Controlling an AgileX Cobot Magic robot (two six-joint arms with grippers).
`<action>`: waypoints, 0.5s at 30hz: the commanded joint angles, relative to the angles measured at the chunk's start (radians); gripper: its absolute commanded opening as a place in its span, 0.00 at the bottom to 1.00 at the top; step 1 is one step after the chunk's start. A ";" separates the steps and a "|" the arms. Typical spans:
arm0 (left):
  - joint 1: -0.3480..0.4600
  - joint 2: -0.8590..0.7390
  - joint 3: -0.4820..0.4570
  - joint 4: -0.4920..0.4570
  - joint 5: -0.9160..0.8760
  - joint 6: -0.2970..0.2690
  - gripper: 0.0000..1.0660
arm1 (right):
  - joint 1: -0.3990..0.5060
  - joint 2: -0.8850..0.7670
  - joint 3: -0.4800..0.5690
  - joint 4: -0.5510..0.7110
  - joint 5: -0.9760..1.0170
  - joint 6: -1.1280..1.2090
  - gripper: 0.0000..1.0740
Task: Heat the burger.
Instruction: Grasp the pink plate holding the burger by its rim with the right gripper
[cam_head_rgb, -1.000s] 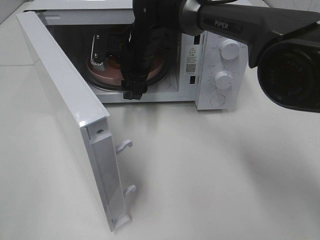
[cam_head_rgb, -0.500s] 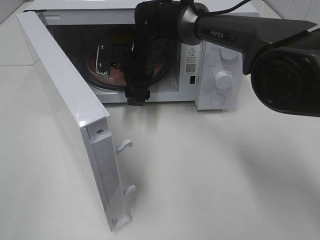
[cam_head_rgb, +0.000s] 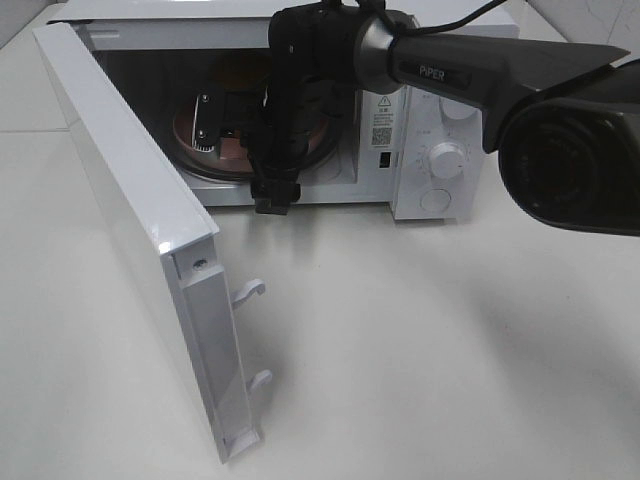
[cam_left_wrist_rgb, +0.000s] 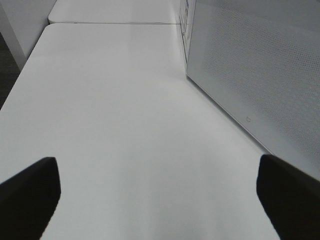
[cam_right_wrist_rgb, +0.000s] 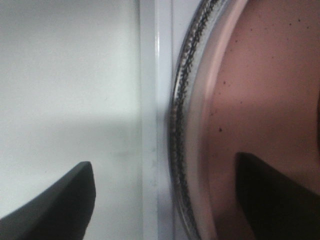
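Since the earlier frame, the right arm (cam_head_rgb: 470, 65) has stayed about where it was in the microwave (cam_head_rgb: 420, 120), and its wrist sits at about the same height at the opening. The right gripper (cam_right_wrist_rgb: 160, 200) has its jaws spread apart and holds nothing, with one finger over the pink plate (cam_right_wrist_rgb: 260, 100) on the glass turntable (cam_right_wrist_rgb: 182, 100). The burger is hidden behind the arm, so I cannot tell its exact place. The left gripper (cam_left_wrist_rgb: 160, 200) is wide apart over the white table (cam_left_wrist_rgb: 125, 100), beside the open door (cam_head_rgb: 140, 220).

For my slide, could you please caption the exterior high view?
Right arm's gripper reaches into the open microwave above the pink plate; door swung wide.
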 joint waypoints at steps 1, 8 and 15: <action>0.003 -0.004 -0.001 0.001 -0.001 -0.005 0.95 | -0.002 0.011 -0.002 0.009 0.023 0.000 0.71; 0.003 -0.004 -0.001 0.001 -0.001 -0.005 0.95 | -0.002 0.011 -0.002 0.009 0.030 0.004 0.64; 0.003 -0.004 -0.001 0.001 -0.001 -0.005 0.95 | -0.002 0.011 -0.002 0.009 0.039 0.003 0.50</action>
